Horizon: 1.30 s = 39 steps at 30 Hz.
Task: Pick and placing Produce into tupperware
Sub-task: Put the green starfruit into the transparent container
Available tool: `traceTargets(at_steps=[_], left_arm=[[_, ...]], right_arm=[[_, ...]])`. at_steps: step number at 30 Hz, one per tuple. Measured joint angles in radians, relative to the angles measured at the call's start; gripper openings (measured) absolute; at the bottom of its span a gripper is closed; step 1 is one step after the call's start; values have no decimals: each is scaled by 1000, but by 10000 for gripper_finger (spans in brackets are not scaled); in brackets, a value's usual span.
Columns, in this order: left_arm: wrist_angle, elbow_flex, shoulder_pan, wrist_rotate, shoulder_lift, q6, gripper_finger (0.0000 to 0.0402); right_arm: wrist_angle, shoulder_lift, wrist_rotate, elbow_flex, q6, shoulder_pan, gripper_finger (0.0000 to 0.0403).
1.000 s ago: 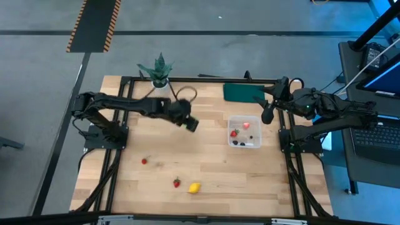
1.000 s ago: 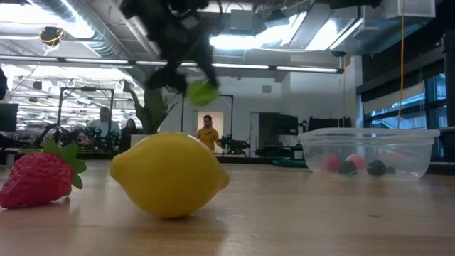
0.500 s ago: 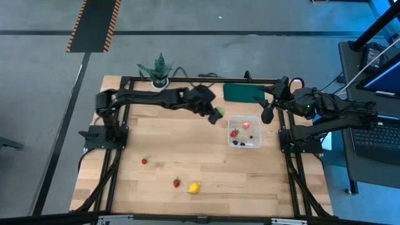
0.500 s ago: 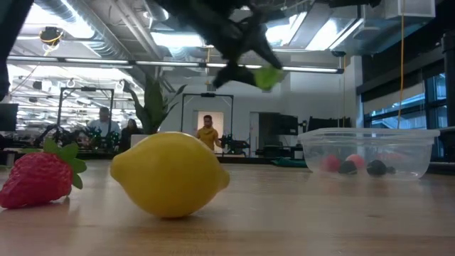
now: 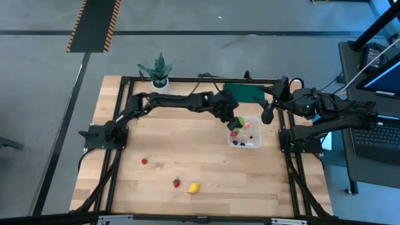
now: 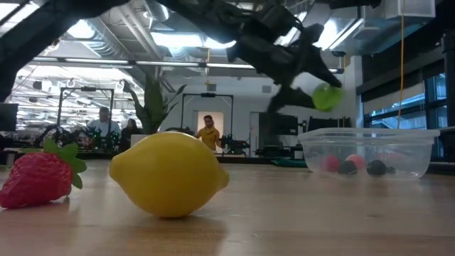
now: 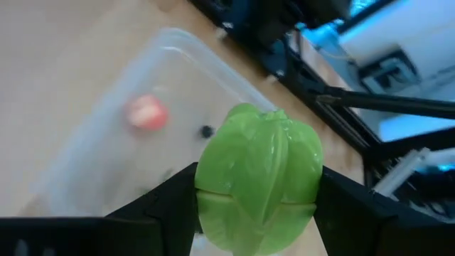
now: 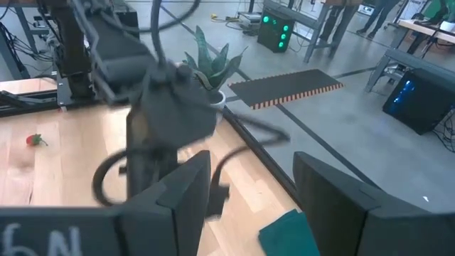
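My left gripper (image 5: 234,119) hangs over the clear tupperware (image 5: 257,120), shut on the green leafy piece (image 7: 257,174). In the low view the green piece (image 6: 327,97) is in the air just above the tupperware's rim (image 6: 370,133). Inside the tupperware lie a pink round fruit (image 7: 146,114), a red berry (image 5: 234,133) and dark berries (image 6: 377,168). A yellow lemon (image 5: 195,187), a strawberry (image 5: 177,182) and a small red berry (image 5: 144,160) rest on the table. My right gripper (image 8: 252,206) waits open near the table's far right corner. My left gripper pinches the green leafy piece between its two fingers (image 7: 163,210), one finger on each side of its lower half (image 7: 249,220). The piece is lifted clear, above the tupperware. From which side the fingers come does not show plainly.
A potted plant (image 5: 159,72) stands at the far edge and a flat dark green rectangle (image 5: 242,92) lies just behind the tupperware. The wooden table between the arms is bare except for the loose fruit near its near edge. People show in the room beyond (image 6: 207,134).
My left arm has swung from the table's middle toward the right edge, carrying the green leafy piece through the air. It has stretched out and the piece now hangs over the tupperware. The hold has stayed shut.
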Motion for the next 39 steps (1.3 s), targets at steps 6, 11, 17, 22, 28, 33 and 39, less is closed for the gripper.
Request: traceTargets(at_steps=[6,11,17,22,28,33,39], left_arm=[[14,62,-35,25,81,0,224],[16,57,-37,-11,80,1,234],[37,56,-38,-36,79,8,233],[36,56,-45,-67,79,52,237],[34,55,-45,-62,79,53,238],[35,55,-45,-45,79,81,247],[35,55,-45,-30,79,83,285]], right_arm=[[-4,0,0,0,2,0,204],[-5,0,0,0,24,0,204],[-5,0,-18,0,30,0,204],[-5,0,-28,0,30,0,204],[-5,0,-28,0,30,0,204],[-5,0,-28,0,30,0,204],[-5,0,-28,0,30,0,204]])
